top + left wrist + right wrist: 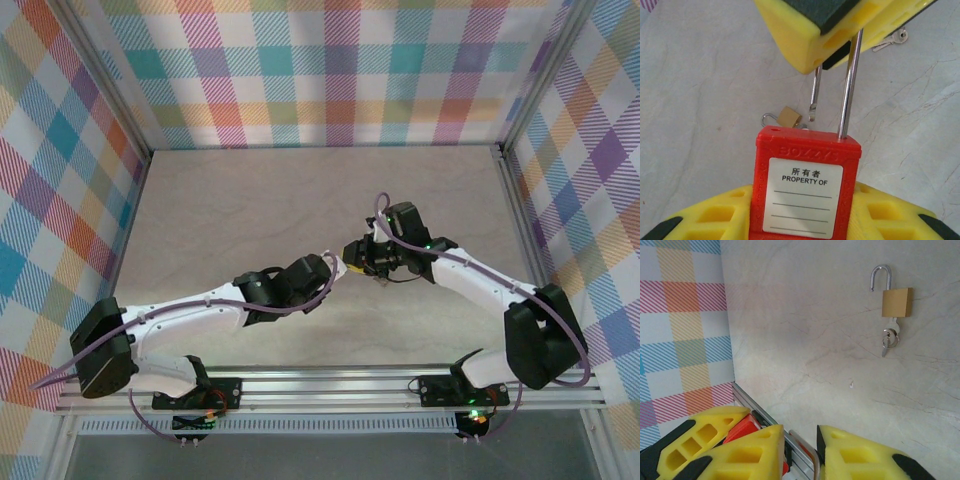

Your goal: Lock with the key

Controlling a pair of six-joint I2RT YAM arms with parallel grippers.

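Bright, even, diffuse light all views. Soft faint shadows on table point(250, 200). Glint streak on shackle point(849, 85). Red lock point(805, 185) sharp; right wrist near pads point(755, 450) soft-edged, brass lock point(897, 302) crisp.

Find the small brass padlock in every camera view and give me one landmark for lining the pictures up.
Top external: too small to tell.
Left wrist: the brass padlock sits at centre, just above the top edge of the red padlock.
Right wrist: upper right, shackle open and pointing up the frame, key in its underside.
Shared landmark: the red padlock, bottom centre in the left wrist view, bottom left in the right wrist view.
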